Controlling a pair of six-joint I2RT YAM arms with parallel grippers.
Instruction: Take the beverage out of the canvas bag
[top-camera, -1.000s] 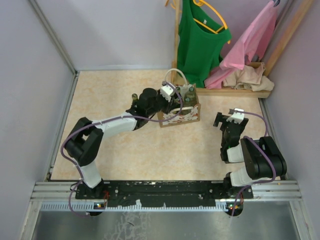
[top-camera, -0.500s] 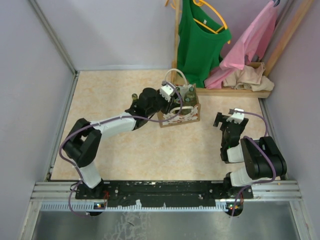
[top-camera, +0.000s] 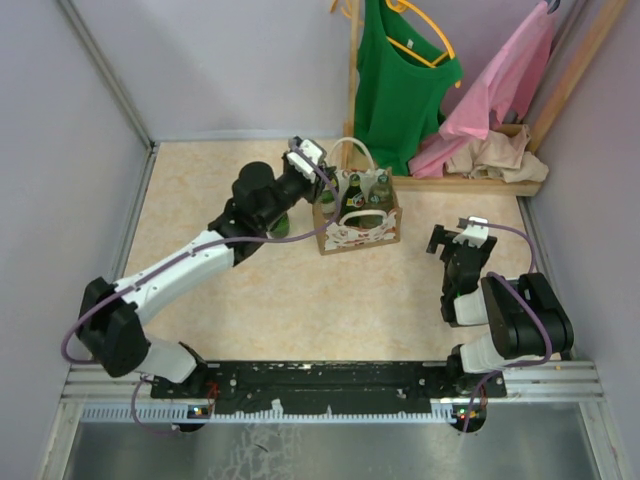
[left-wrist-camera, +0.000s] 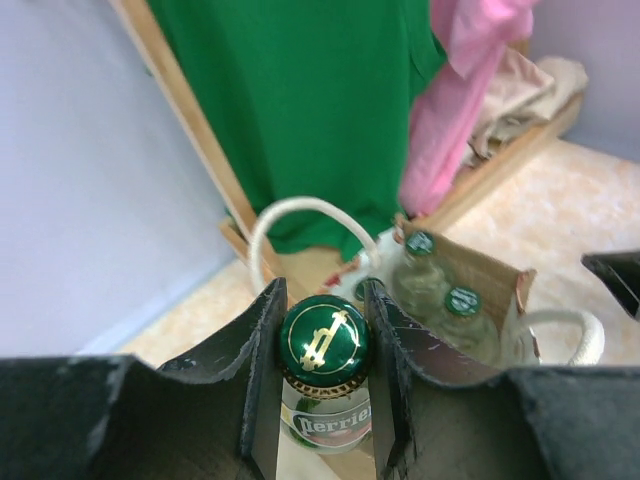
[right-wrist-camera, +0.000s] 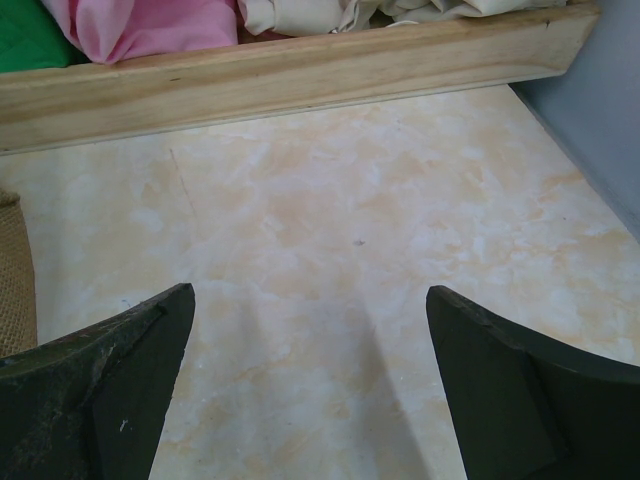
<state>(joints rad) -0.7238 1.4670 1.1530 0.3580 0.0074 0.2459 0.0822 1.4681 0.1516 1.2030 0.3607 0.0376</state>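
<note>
Tabletop (top-camera: 250, 310): beige marbled surface, walled on the left, right and far sides.

Clothes rack, far right: wooden base rail (right-wrist-camera: 300, 80); green garment (top-camera: 400, 80) and pink garment (top-camera: 500, 90) hang over it.

Left arm (top-camera: 180, 268): stretched diagonally from its base toward the far centre. Right arm (top-camera: 510, 320): folded up close to its base on the right.

Canvas bag (top-camera: 360, 228): upright on the tabletop just in front of the rack. The printed white panel faces the arms and the white loop handle (left-wrist-camera: 300, 215) stands up. Other green-capped bottles (left-wrist-camera: 440, 290) stand inside, side by side.

Beverage (top-camera: 283, 220): green glass bottle with a Perrier neck label, still in the bag, at its left end. Cannot tell whether its base touches the bag's floor.

Left end effector (left-wrist-camera: 322, 300): clenched on the beverage at the neck. One finger (left-wrist-camera: 262, 350) presses each side just under the cap.

Right end effector (right-wrist-camera: 310, 300): released, jaws spread wide with nothing between them. It sits low over bare tabletop to the right of the bag, well apart from it.

Bottle cap (left-wrist-camera: 323, 340): green with a gold emblem, facing the left wrist camera.
</note>
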